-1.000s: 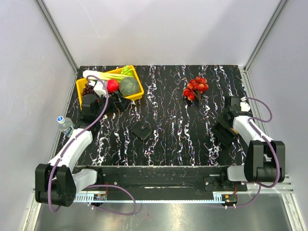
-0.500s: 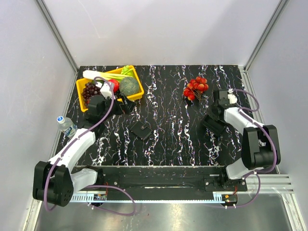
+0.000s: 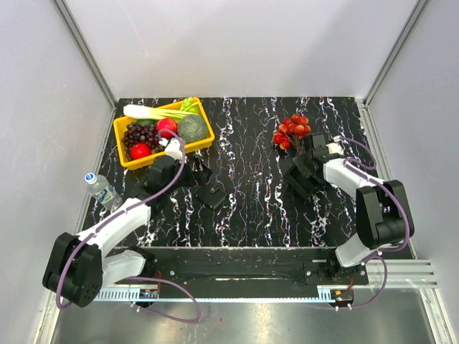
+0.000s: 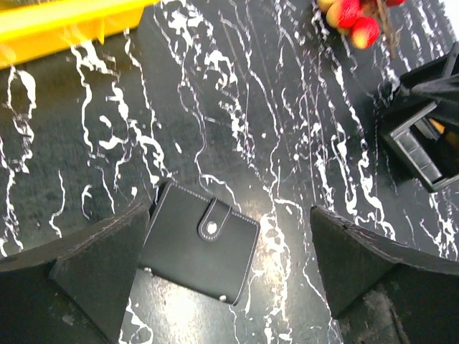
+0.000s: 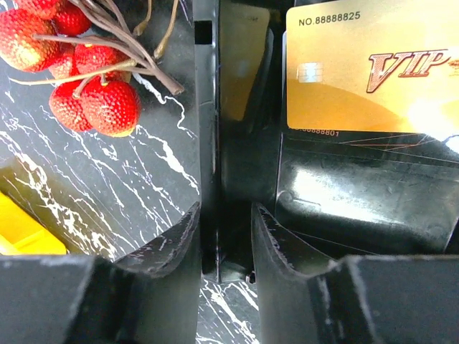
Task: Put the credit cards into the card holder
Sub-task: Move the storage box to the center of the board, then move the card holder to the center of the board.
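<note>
Hovering left hand (image 4: 226,222) wide apart over card holder (image 4: 201,247), ready to grab. Pinching tray (image 5: 208,107) of credit cards (image 5: 366,72) at 3 o'clock with right hand (image 5: 224,211).

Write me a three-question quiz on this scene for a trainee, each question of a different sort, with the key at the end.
1. True or false: the card holder lies closed, its tab fastened.
2. The right arm's jaws are closed on either side of: A) a wall of the black tray; B) the rim of the yellow basket; C) a stem of the red fruit.
3. Fill in: the gold card lies inside the ____.

Key: 1 true; 2 A; 3 black tray.
</note>
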### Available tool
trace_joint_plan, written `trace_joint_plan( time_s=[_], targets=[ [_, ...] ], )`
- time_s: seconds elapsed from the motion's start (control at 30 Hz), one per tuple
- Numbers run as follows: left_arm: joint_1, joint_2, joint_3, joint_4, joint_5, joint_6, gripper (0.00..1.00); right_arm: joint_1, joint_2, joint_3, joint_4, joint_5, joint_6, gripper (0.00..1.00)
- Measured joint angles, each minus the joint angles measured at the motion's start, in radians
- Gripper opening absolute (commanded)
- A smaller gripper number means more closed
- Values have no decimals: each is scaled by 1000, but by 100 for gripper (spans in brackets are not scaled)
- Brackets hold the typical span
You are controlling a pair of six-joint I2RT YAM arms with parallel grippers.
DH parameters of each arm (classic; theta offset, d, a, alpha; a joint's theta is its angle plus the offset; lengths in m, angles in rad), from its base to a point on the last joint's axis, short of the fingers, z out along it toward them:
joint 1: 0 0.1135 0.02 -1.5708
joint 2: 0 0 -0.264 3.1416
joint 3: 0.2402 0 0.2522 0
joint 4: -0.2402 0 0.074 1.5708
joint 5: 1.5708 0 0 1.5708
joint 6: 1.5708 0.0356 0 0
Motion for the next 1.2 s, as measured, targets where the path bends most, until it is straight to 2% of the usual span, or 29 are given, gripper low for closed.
trace_joint_plan(
  time_s=[0.1, 0.2, 0.37, 0.57, 0.7, 0.8, 0.93, 1.03, 1.2],
  targets=[
    [-29, -2, -37, 3, -25, -11, 99, 11, 6, 0, 4, -10, 10, 45],
    [-49, -8, -73, 14, -47, -23, 99, 25, 10, 0, 6, -28, 8, 59],
    [-54, -21, -113, 8, -90, -45, 99, 28, 9, 0, 12, -32, -11, 73],
    [-54, -42, -137, -15, -135, -62, 99, 28, -33, 0, 9, -60, -131, 84],
    [-54, -59, -145, -44, -167, -78, 99, 28, -146, -1, -13, -75, -232, 84],
    [-55, -68, -145, -77, -206, -90, 99, 29, -252, -17, -24, -105, -313, 74],
    [-52, -65, -131, -140, -232, -96, 99, 38, -329, -29, -12, -215, -431, 70],
    [-24, -37, -91, -184, -204, -106, 99, 82, -269, 5, -5, -323, -520, 70],
    [13, -39, -132, -127, -107, -175, 99, 218, -46, 110, -1, -455, -615, 64]
  ],
)
